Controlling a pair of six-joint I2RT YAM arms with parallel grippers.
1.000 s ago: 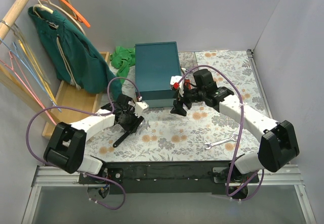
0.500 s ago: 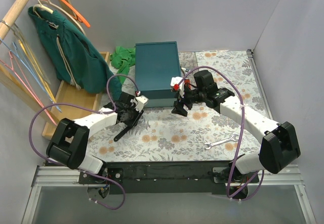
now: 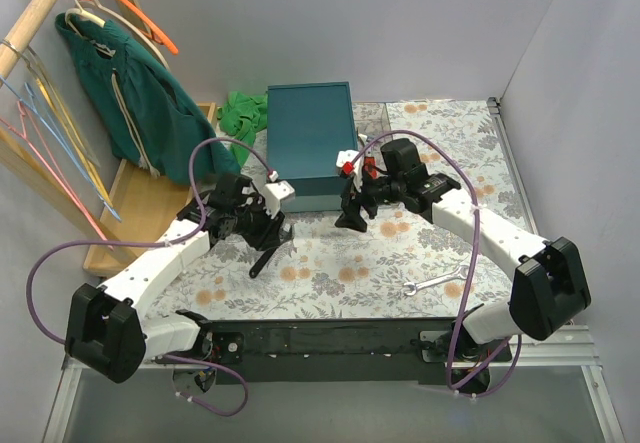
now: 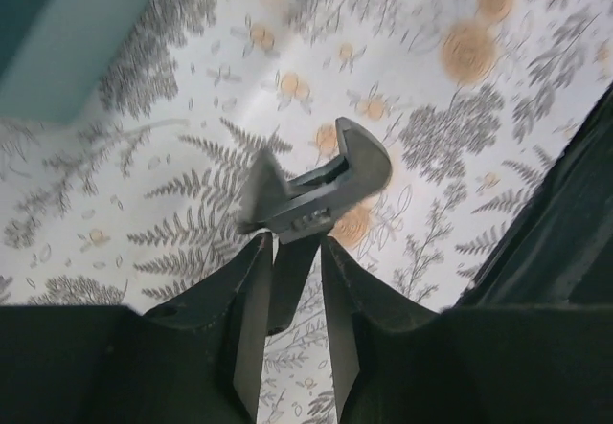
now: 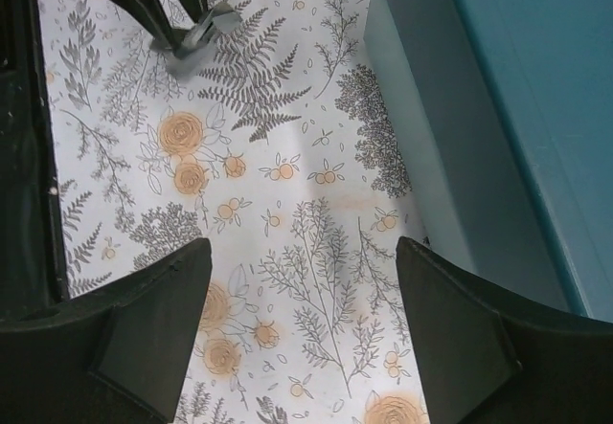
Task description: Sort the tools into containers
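Note:
My left gripper (image 3: 264, 229) is shut on the black wrench (image 3: 263, 259) by its handle and holds it over the floral table, left of the teal box's front corner. In the left wrist view the wrench (image 4: 321, 189) sticks out past my fingertips (image 4: 251, 280), its jaw head forward. My right gripper (image 3: 352, 214) is open and empty, hovering in front of the teal box (image 3: 310, 145); its wrist view shows only tablecloth between the fingers (image 5: 153, 323), with the wrench head (image 5: 196, 33) at the top left. A silver spanner (image 3: 432, 283) lies near the right front. A clear box (image 3: 371, 119) stands right of the teal box.
A green cloth (image 3: 243, 111) lies left of the teal box. A wooden tray (image 3: 150, 198) and a hanging green garment (image 3: 140, 113) stand at the left. The teal box wall (image 5: 431, 146) is close on the right gripper's right side.
My left arm has swung right and toward the teal box, carrying the black wrench with it. The right gripper has barely moved.

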